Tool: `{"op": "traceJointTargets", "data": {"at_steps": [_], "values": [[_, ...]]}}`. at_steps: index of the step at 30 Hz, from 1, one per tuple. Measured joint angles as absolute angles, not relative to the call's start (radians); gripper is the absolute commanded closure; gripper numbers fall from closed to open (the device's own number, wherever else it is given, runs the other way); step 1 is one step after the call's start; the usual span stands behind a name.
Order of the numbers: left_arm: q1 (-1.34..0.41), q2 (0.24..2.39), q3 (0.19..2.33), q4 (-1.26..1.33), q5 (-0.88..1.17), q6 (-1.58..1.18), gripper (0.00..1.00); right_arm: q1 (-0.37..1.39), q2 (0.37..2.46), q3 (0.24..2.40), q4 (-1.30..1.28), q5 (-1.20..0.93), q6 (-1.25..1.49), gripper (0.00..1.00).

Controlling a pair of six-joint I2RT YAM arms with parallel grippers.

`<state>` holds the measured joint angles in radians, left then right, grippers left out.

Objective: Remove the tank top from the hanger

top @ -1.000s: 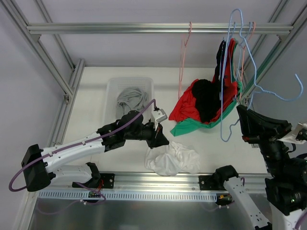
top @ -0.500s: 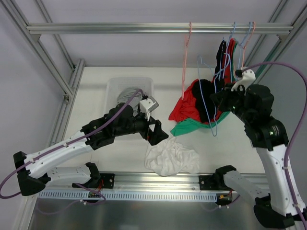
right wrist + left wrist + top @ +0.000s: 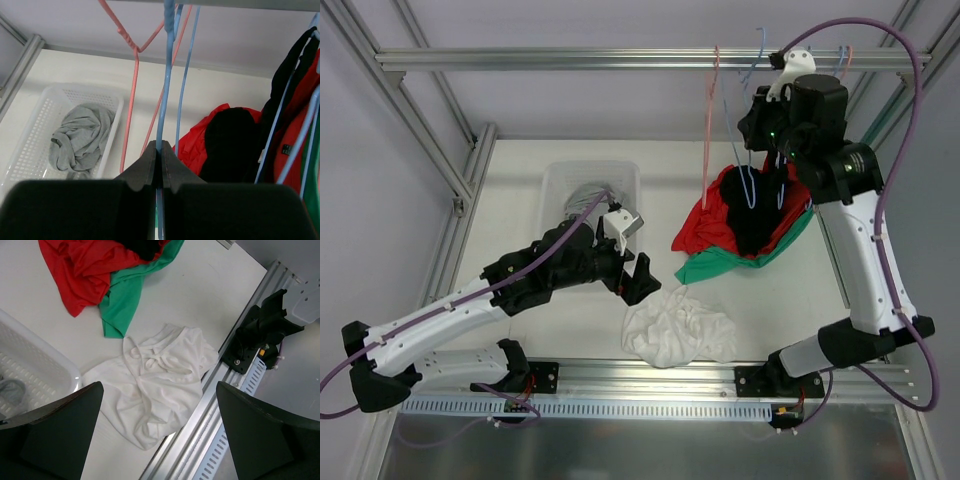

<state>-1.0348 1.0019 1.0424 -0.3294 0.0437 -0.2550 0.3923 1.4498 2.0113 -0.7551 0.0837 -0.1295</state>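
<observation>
Up by the top rail (image 3: 620, 60), the right pincer (image 3: 161, 150) is pressed together on the thin wire of a bare blue hanger (image 3: 167, 75), which runs up out of the closed jaws toward the rail, just beside a pink hanger (image 3: 131, 100). Whether its hook already sits over the rail cannot be told from these views. The white tank top (image 3: 150, 365) lies crumpled on the table (image 3: 520, 220) near the front edge, free of any hanger, so the removal itself looks done and the step in hand is most likely putting the empty hanger away. To do that well, the hook should be carried over the rail in the gap between the pink hanger and the crowded hooks of the clothes hanging to the right, then lowered until the rail takes the weight before the jaws part. Letting go sooner risks dropping the hanger onto the red, green and black pile (image 3: 720, 225) below. The wire is slim and may twist in the grip, so a slow, straight approach seems wise. The left pincer (image 3: 159, 390) hangs above the white top with its fingers spread wide, holding nothing and touching nothing. It is well clear of the white basket (image 3: 555, 190) with the grey garment (image 3: 82, 137).
</observation>
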Motion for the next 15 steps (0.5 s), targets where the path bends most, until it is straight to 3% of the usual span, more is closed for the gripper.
{"op": "traceJointTargets", "data": {"at_steps": [13,15], "values": [[-1.064,1.063,1.04,-0.336,0.075,-0.274,0.01,0.375,1.597,2.027,-0.768,0.071,-0.14,1.0],[-1.072,1.089,1.04,-0.333,0.075,-0.274,0.01,0.375,1.565,1.975,-0.744,0.065,-0.133,0.62]]}}
